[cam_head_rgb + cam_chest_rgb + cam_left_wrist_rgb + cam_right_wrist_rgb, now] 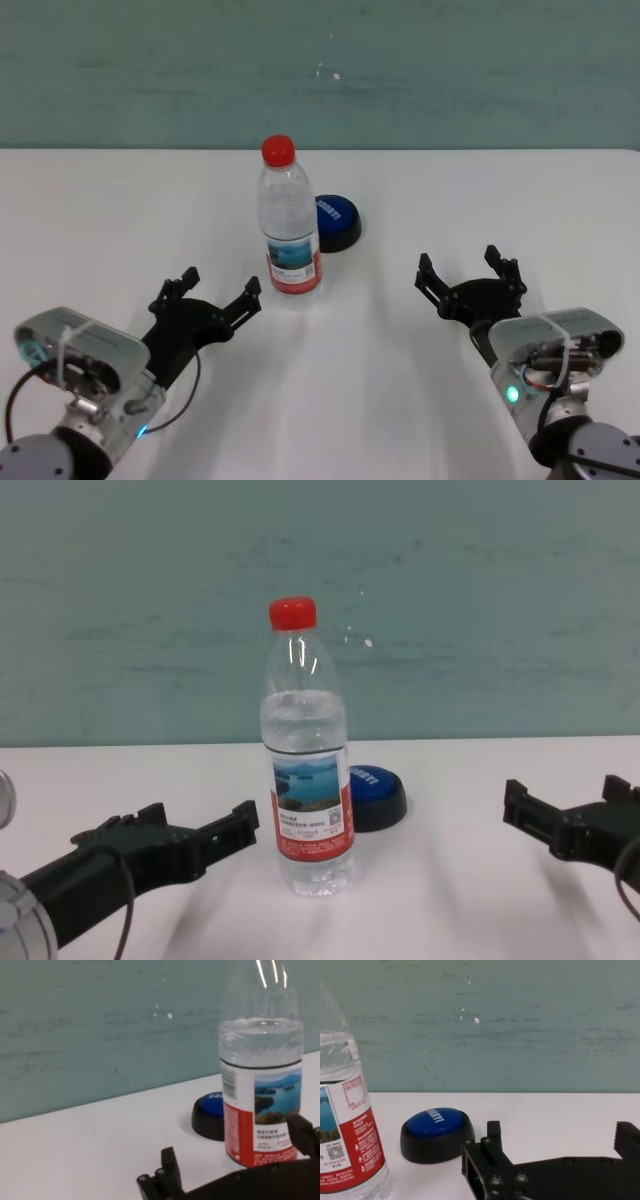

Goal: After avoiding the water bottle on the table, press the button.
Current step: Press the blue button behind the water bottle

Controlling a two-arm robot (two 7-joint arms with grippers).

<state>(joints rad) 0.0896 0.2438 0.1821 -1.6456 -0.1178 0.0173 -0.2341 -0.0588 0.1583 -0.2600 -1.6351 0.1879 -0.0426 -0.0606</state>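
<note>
The water bottle [290,225] stands upright on the white table [100,220], clear with a red cap and a lake label. The blue dome button [336,222] on its black base sits just behind the bottle, to its right, close to it. My left gripper [218,285] is open and empty, low over the table in front of the bottle and to its left. My right gripper [465,270] is open and empty, to the right of the bottle and nearer to me than the button. The right wrist view shows the button [436,1132] unblocked ahead, with the bottle [350,1130] beside it.
A teal wall [450,70] runs behind the table's far edge. Bare white tabletop lies on both sides of the bottle and between the two grippers.
</note>
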